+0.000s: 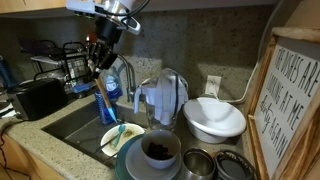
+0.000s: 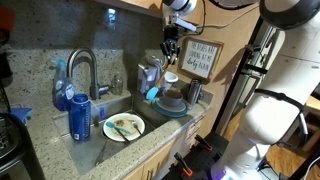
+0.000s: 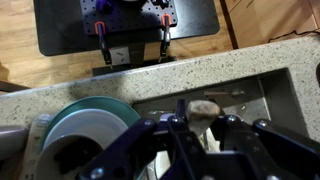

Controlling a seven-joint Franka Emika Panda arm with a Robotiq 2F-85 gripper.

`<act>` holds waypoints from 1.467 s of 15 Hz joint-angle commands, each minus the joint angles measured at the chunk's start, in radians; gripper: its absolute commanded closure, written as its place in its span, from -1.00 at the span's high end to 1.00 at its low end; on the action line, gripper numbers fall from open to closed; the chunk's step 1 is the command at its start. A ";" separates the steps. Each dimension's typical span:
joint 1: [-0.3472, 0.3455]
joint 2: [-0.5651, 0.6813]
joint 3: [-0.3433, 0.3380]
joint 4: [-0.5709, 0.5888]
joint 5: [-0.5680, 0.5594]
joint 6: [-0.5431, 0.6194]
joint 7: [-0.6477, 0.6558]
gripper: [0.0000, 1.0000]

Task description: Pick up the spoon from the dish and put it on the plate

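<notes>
Closest to the wrist lens, my gripper [image 3: 203, 118] is pinched together on a small pale sliver, which I judge is the spoon [image 3: 205, 107]. Lifting looks done: the dish [image 1: 215, 125], far right, appears empty. Delivery to the plate [image 1: 106, 140], near left in the sink [image 1: 70, 125], remains.

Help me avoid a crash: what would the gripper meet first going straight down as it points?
Likely the sink, just beside the teal-rimmed plate. The gripper, jaws shut, hangs high above, so depth is unclear.
</notes>
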 commanded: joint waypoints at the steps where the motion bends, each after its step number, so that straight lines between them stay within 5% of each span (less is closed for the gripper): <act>1: 0.006 -0.005 0.015 -0.060 0.020 0.117 -0.041 -0.87; 8: 0.045 0.037 0.061 -0.175 0.028 0.370 -0.070 -0.87; 15: 0.080 0.109 0.104 -0.192 0.025 0.454 -0.074 -0.87; 16: 0.083 0.112 0.106 -0.196 0.021 0.460 -0.072 -0.69; 17: 0.085 0.119 0.108 -0.194 0.021 0.461 -0.071 0.02; 22: 0.085 0.120 0.109 -0.205 0.009 0.478 -0.061 0.61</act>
